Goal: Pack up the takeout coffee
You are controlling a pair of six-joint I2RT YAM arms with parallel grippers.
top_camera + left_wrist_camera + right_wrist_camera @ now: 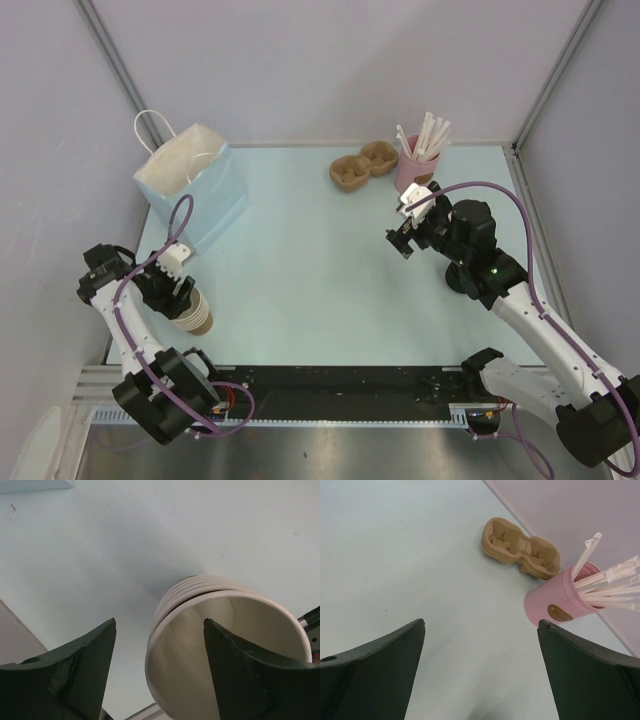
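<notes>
The takeout coffee, a tan cup with a black lid, is not in any view. A stack of lidless tan cups [196,314] stands at the near left and shows cream inside in the left wrist view [220,645]. My left gripper [180,290] is open at the stack's top [159,622]. One finger [240,675] is inside the top cup and the other finger [70,675] is outside it. My right gripper [400,228] is open and empty above bare table [481,623], near the pink cup.
A light blue paper bag [195,185] with white handles stands at the back left. A brown pulp cup carrier [363,165] [520,547] lies at the back. A pink cup of white straws [415,165] [560,602] stands beside it.
</notes>
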